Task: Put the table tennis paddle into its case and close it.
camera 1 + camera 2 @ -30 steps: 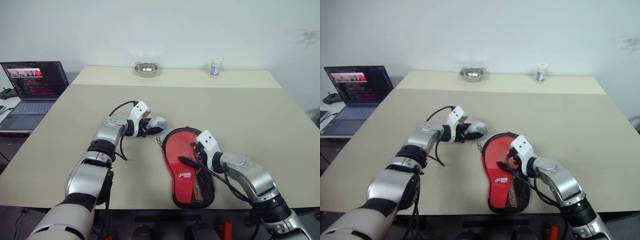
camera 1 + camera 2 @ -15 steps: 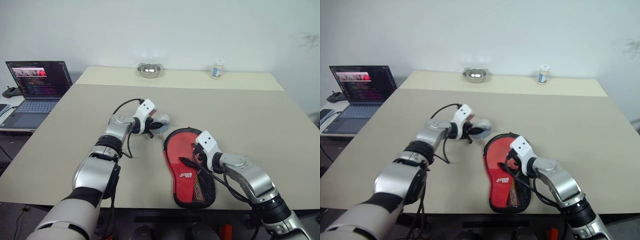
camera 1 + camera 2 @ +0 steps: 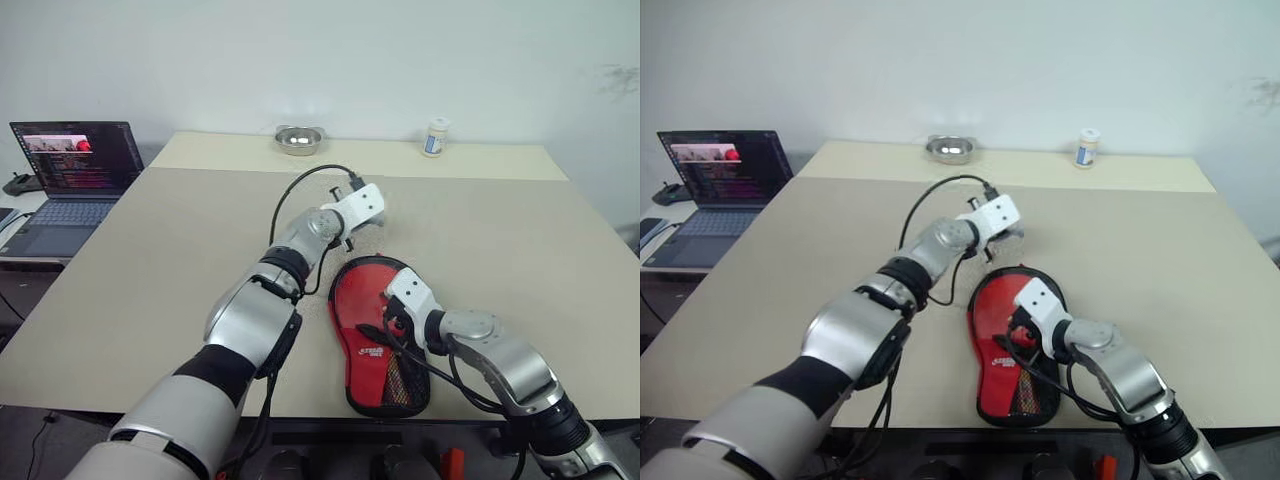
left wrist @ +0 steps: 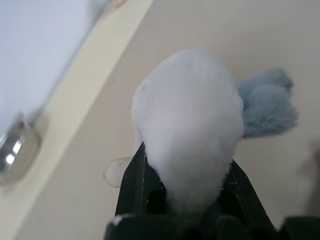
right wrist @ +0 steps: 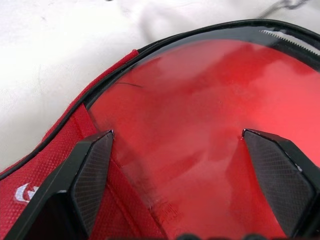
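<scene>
One table [image 3: 180,250], one laptop [image 3: 70,175] at its left edge. One case [image 3: 375,335] near front edge, red table tennis paddle [image 5: 200,130] inside. Right gripper [image 5: 192,180] spread wide over case. Left wrist view: left gripper [image 4: 185,185] pinching white-and-grey fluffy pompom [image 4: 192,125]. One bowl [image 3: 297,139], one bottle [image 3: 433,135] far back.

A white logo on the red case [image 3: 372,351] is too small to read.

Left gripper [image 4: 185,195] clamped, right gripper [image 5: 185,165] agape
</scene>
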### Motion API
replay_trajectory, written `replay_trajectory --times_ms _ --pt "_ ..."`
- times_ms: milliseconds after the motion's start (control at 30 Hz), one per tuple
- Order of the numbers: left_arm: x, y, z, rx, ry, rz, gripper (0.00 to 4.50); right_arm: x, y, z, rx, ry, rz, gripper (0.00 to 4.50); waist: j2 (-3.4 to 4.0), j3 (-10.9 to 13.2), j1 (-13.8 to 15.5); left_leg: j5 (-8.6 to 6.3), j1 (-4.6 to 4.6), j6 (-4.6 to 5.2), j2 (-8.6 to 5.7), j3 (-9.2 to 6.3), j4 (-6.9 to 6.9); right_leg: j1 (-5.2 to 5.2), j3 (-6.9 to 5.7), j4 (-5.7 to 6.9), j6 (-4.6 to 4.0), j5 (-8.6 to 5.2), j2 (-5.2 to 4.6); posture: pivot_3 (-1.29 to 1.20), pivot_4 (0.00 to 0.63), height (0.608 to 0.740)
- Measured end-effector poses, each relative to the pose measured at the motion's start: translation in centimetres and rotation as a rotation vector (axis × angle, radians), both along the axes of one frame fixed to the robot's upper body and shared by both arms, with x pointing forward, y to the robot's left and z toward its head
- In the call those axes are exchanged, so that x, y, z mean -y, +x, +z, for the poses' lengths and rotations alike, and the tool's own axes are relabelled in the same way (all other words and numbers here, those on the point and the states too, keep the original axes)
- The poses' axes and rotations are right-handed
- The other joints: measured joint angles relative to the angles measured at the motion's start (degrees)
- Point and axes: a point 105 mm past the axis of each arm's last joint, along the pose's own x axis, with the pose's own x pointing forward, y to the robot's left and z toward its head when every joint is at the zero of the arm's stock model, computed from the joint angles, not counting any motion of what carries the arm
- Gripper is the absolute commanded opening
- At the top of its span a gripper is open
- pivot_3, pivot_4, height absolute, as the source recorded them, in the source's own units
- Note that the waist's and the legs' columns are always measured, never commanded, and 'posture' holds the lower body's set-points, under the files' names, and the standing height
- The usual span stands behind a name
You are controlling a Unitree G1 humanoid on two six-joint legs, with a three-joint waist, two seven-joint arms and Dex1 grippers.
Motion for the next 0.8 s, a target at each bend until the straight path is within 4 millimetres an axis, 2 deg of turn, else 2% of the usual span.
replay_trajectory --times_ms 200,267,800 --pt "7.9 -3.2 0.7 0.06 0.038 -0.212 0.47 -0.2 -0.2 -0.1 0.007 0.008 -0.021 4.5 -0.01 0.0 0.3 0.0 0.01 0.0 -0.01 0.01 0.0 0.0 0.02 -0.01 0.0 0.0 0.0 0.0 0.15 0.74" --pt "9.6 -4.2 1.0 0.074 0.039 -0.275 0.47 -0.5 -0.3 -0.2 0.007 0.011 -0.02 4.5 0.1 -0.1 0.1 -0.01 0.05 0.0 0.01 0.05 -0.04 0.0 0.06 -0.01 0.0 -0.01 0.01 0.0 0.15 0.74" --pt "11.3 -6.8 -0.3 -0.036 0.097 -0.505 0.47 -0.8 -0.4 -0.2 0.004 0.011 -0.026 4.5 0.28 -0.2 -0.5 0.0 0.08 0.01 0.04 0.02 -0.07 0.01 0.04 0.01 -0.02 -0.02 0.06 0.0 0.15 0.74"
